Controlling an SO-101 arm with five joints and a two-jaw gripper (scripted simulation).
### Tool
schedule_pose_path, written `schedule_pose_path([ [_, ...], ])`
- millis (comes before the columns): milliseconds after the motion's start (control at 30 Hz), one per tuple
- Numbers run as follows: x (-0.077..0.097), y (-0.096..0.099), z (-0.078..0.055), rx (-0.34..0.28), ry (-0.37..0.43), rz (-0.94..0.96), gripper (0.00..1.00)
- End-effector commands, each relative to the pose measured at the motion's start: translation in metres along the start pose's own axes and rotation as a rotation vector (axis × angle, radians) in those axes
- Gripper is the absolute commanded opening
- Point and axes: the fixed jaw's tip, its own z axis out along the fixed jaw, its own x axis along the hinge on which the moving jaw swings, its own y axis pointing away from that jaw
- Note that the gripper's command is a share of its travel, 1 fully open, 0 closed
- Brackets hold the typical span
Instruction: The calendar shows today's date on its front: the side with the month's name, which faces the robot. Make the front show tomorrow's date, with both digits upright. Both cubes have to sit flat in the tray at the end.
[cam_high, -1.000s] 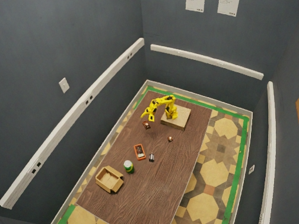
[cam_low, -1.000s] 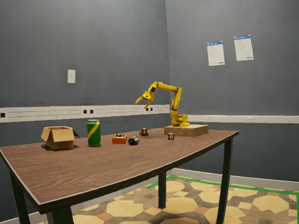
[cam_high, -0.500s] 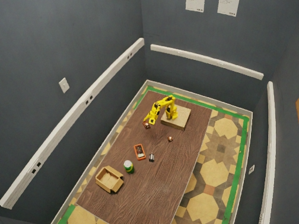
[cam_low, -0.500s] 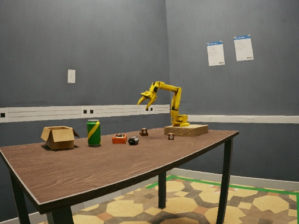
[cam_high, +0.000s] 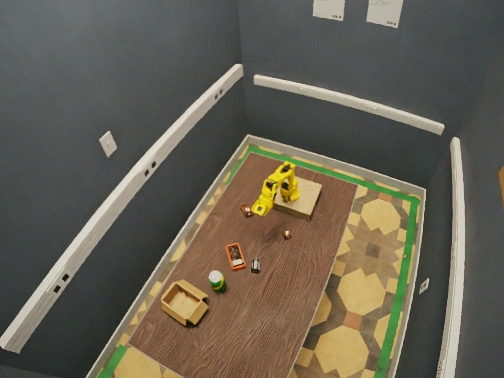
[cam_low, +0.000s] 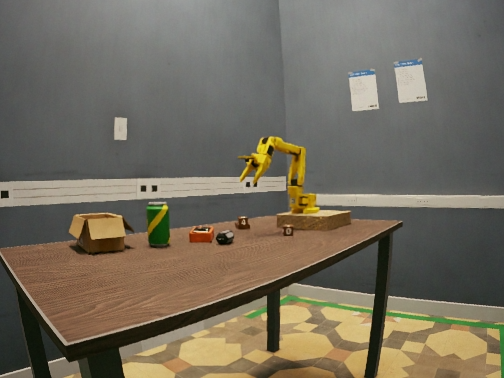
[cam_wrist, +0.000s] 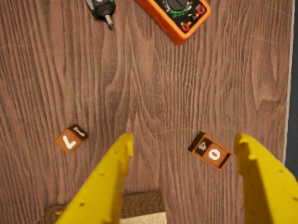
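Yellow jointed robot arm (cam_high: 270, 188) (cam_low: 298, 167), bent high over the counter
Its yellow tapered jaws (cam_high: 260, 208) (cam_low: 249, 179) point downward, parted and holding nothing, apparently angled slightly.

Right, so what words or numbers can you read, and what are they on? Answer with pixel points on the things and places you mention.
"0" and "4": brown cube in the small tray (cam_high: 247, 211) (cam_low: 243, 221) (cam_wrist: 215, 153).
"0": loose brown cube (cam_high: 287, 234) (cam_low: 288, 230) (cam_wrist: 68, 143); its top mark could be "7" or "L", and another is unreadable.
Too blurred: white wall sheets with blue headings (cam_high: 384, 11) (cam_low: 363, 91), orange handheld meter (cam_high: 235, 256) (cam_low: 201, 234) (cam_wrist: 184, 24).
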Motion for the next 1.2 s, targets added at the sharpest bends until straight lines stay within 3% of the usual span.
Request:
schedule_pose_path([
  [0, -0.008, 0.017, 0.001, -0.034, -0.009, 0.127, 0.35],
  [267, -0.012, 0.051, 0.002, -0.1, 0.006, 0.344, 0.35],
  [333, -0.012, 0.051, 0.002, -0.1, 0.006, 0.344, 0.35],
  [733, -0.012, 0.094, -0.001, -0.175, 0.055, 0.611, 0.35],
  [1167, -0.009, 0.12, -0.004, -0.212, 0.099, 0.769, 0.35],
])
